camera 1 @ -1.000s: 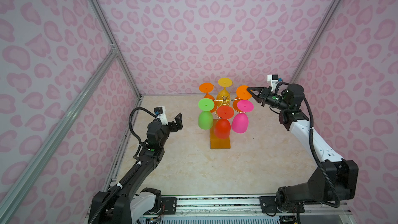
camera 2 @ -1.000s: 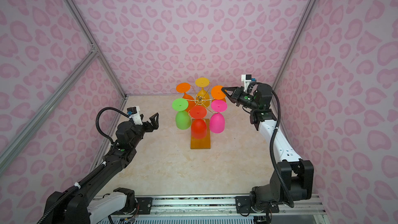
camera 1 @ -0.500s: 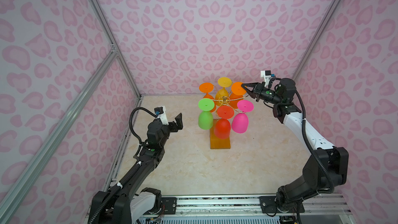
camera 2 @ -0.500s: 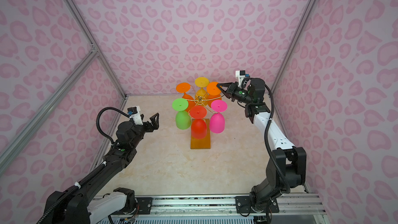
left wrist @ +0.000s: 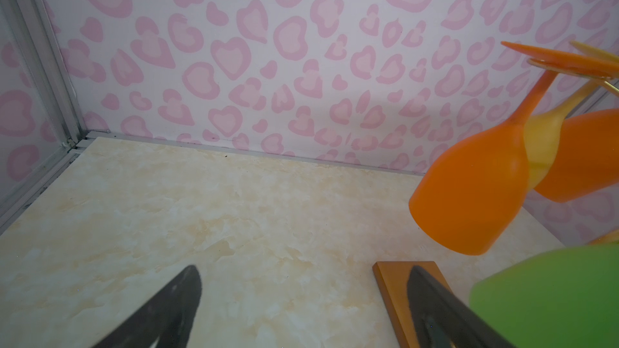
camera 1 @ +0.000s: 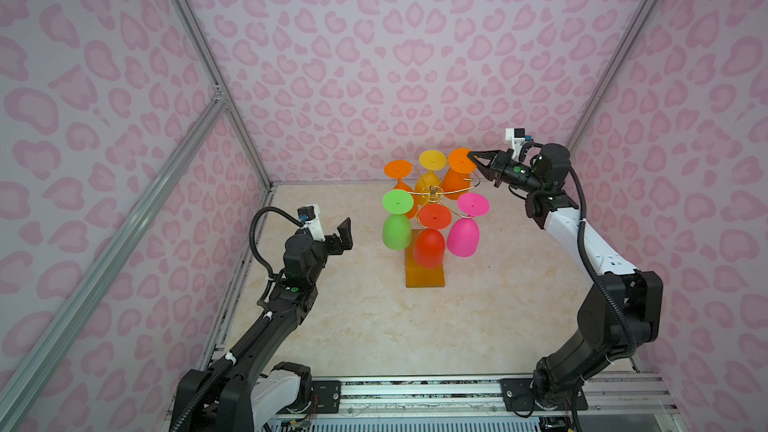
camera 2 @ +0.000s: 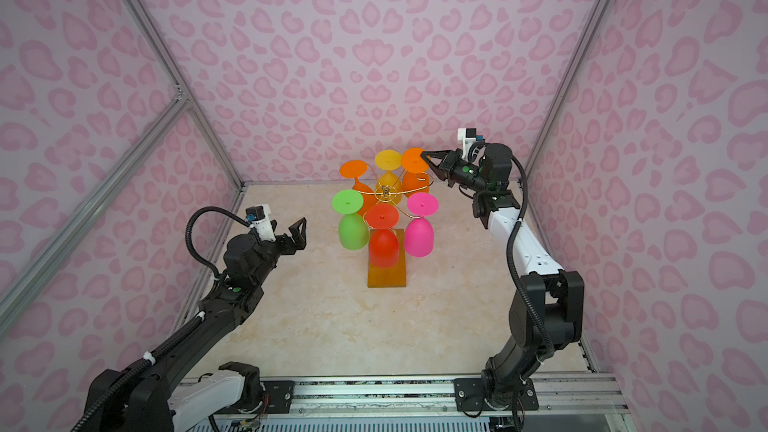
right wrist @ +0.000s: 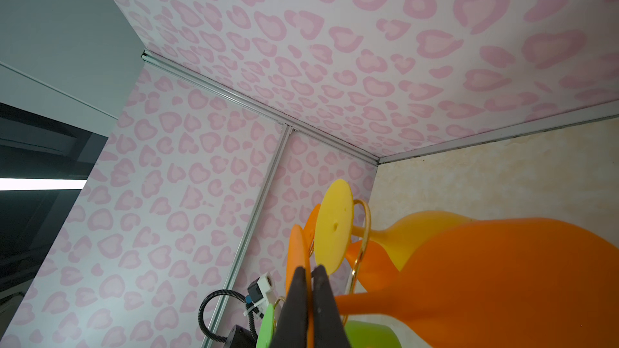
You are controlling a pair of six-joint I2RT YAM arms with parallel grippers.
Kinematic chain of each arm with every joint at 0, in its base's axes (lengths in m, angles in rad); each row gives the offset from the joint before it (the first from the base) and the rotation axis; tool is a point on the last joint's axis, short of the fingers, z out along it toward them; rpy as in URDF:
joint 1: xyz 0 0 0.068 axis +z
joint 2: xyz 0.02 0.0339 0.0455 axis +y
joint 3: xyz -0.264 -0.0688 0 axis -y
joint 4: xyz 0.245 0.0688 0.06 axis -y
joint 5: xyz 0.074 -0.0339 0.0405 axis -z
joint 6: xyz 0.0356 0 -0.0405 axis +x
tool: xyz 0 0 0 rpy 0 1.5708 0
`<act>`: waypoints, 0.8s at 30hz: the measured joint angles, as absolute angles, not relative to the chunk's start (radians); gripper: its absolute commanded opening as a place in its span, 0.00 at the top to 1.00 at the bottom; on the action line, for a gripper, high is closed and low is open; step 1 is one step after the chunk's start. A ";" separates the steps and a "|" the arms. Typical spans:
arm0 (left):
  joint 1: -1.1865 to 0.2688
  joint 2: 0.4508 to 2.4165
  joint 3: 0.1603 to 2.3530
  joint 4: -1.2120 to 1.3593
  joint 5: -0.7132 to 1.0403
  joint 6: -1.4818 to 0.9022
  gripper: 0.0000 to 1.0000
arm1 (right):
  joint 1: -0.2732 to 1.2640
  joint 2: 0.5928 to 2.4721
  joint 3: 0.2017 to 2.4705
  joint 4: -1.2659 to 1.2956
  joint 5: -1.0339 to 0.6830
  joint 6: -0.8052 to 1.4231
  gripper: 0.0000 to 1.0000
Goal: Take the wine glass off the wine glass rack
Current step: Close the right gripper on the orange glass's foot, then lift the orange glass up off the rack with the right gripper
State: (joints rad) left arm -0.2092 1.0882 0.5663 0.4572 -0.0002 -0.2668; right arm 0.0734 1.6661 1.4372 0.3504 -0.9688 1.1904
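Observation:
The wine glass rack (camera 1: 432,192) is gold wire on an amber base (camera 1: 424,278) (camera 2: 386,276) (left wrist: 392,282). Several coloured glasses hang upside down from it. My right gripper (camera 1: 471,155) (camera 2: 424,155) (right wrist: 310,272) is shut on the round foot of the back-right orange wine glass (camera 1: 453,182) (camera 2: 412,162) (right wrist: 502,279). The thin edge of that foot sits pinched between the fingers. My left gripper (camera 1: 345,230) (camera 2: 299,228) (left wrist: 303,272) is open and holds nothing, left of the rack and level with the green glass (camera 1: 395,234).
On the rack also hang a yellow glass (camera 1: 430,174), another orange one (camera 1: 398,170), a red one (camera 1: 430,243) and a pink one (camera 1: 463,236). Pink-patterned walls close in the marbled floor (camera 1: 374,326); the back wall is well behind the rack.
My right gripper, shut on the orange glass's foot, has moved up and a little to the left, and the foot has moved with it. The left arm has stayed still.

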 measured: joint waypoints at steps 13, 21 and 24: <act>-0.209 1.088 0.566 0.451 0.000 -0.267 0.03 | -0.017 1.625 1.401 0.368 -0.969 1.212 1.00; -0.209 1.034 0.586 0.440 0.005 -0.280 0.02 | -0.093 1.467 1.312 0.340 -0.948 1.172 1.00; -0.210 0.996 0.616 0.438 0.020 -0.287 0.01 | -0.105 1.392 1.311 0.280 -0.919 1.114 1.00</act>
